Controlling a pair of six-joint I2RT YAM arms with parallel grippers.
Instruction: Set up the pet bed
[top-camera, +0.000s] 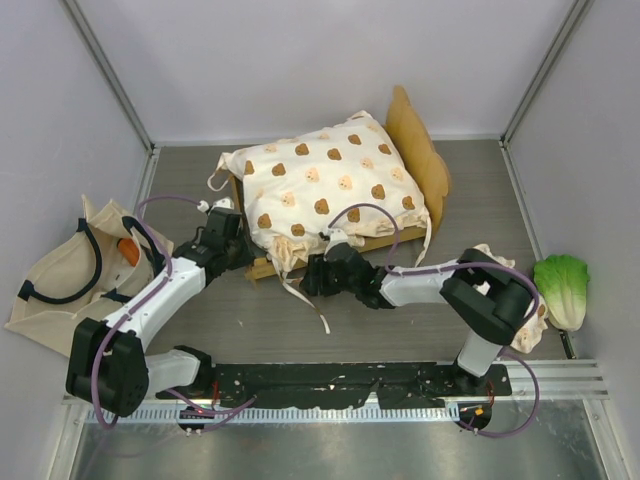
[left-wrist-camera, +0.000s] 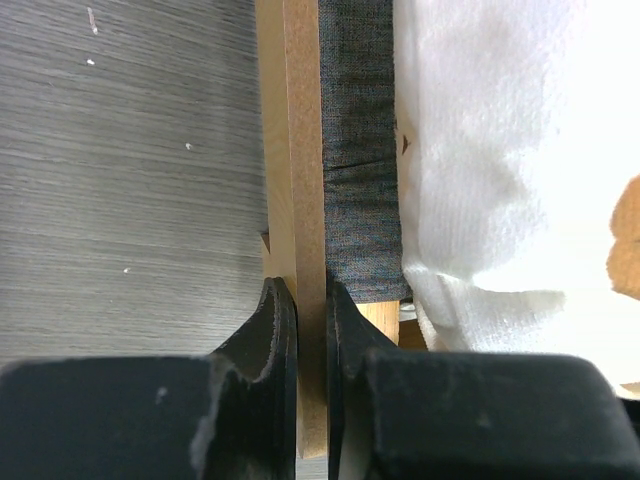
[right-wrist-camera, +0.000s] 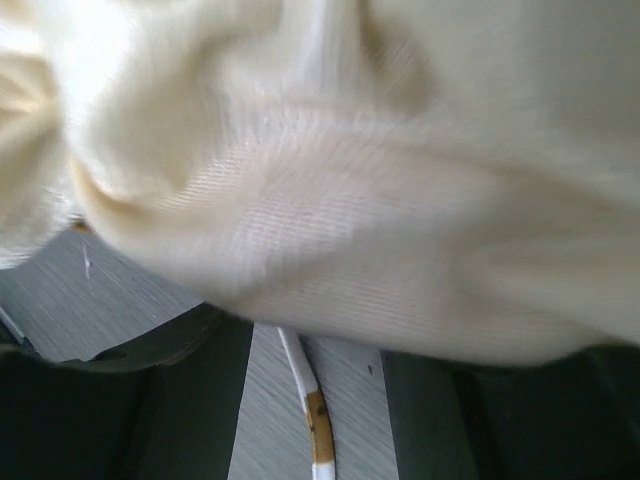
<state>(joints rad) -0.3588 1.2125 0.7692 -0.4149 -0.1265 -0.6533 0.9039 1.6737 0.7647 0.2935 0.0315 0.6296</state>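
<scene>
Well back on the grey counter (top-camera: 400, 330) sits the pet bed (top-camera: 262, 268). Its scalloped wooden headboard (top-camera: 415, 140) is on the right, and the cream bear-print cushion (top-camera: 330, 185) is heaped over the frame.

The left arm rises from its base at the near left and stretches diagonally forward. Its wrist sits low at the bed's near-left corner, with the left claw (top-camera: 222, 222) against the frame. The left wrist view shows the left claw (left-wrist-camera: 310, 330) closed on the light-wood side rail (left-wrist-camera: 300, 150), with one black finger (left-wrist-camera: 275, 330) on the outer face and the other on the inner face. The grey fabric base (left-wrist-camera: 360, 150) lies just inside the rail, and the white cushion (left-wrist-camera: 480, 150) bulges beside it.

The right arm folds back from its base at the near right, with its elbow raised, and its forearm reaches leftward along the bed's near edge. This puts the right claw (top-camera: 318, 272) just under the cushion's front hem. In the right wrist view the right claw (right-wrist-camera: 315, 350) stands open, its dark fingers (right-wrist-camera: 150, 385) well apart. The counter and a white tie strap (right-wrist-camera: 312, 400) show between them. The cushion fabric (right-wrist-camera: 350, 180) hangs over the fingertips and hides them.

A beige tote bag (top-camera: 60, 280) with black handles lies at the far left, and a green lettuce toy (top-camera: 562, 288) lies at the far right. Both are well apart from the bed.
</scene>
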